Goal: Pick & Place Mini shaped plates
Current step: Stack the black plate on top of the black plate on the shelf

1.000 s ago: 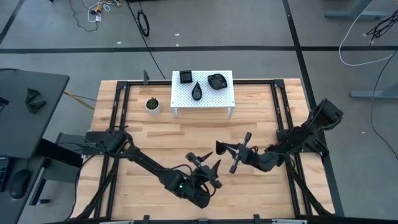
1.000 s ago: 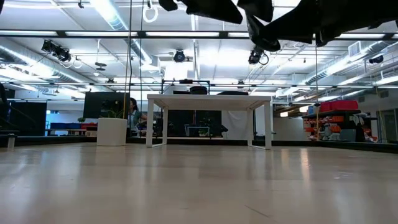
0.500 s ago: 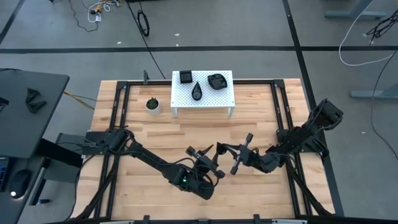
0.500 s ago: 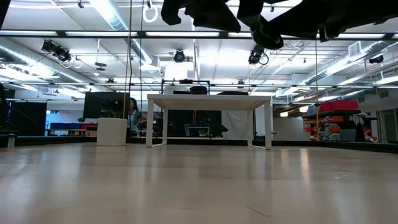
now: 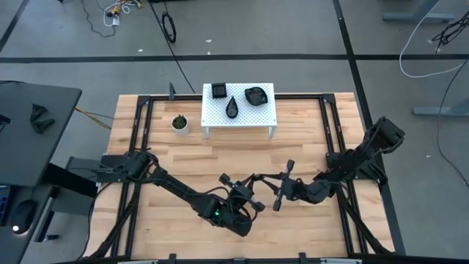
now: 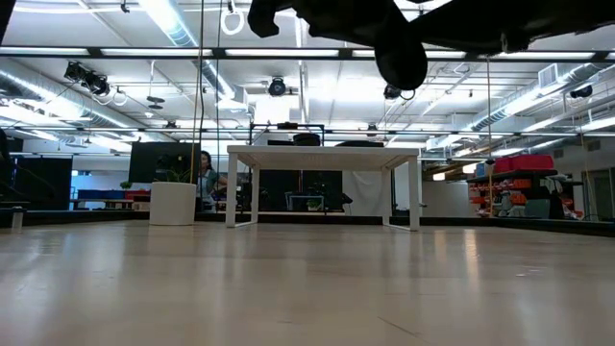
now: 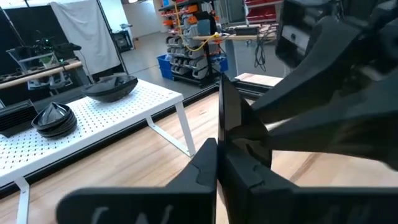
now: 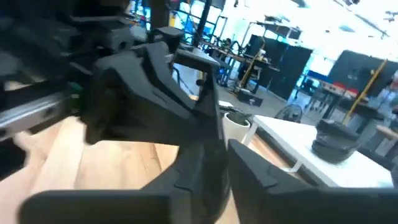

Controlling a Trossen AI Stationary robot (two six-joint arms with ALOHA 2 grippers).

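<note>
A: Wood surface (image 5: pixel 183 169), far-left side first: white pot with a green plant (image 5: pixel 179 123). Just to its right?

B: White perforated stand (image 5: pixel 264 110) at the far edge. It carries black mini shaped plates: a square stack (image 5: pixel 219 90), a teardrop stack (image 5: pixel 232 107) and a rounded stack (image 5: pixel 255 95).

A: Left tool (image 5: pixel 248 192)?

B: It is over the middle of the surface, nearer the front edge and raised off the wood. It is clamped tight on one mini shaped plate (image 7: pixel 227 112), which stands on edge between the fingers (image 7: pixel 205 162).

A: So that plate is off the stand?

B: Yes. It is in the air, well apart from the stand, between the two tools.

A: Right tool (image 5: pixel 270 183)?

B: It is just right of the left tool and faces it, up against the same plate. It is slightly open, but I cannot tell whether it grips the plate.
</note>
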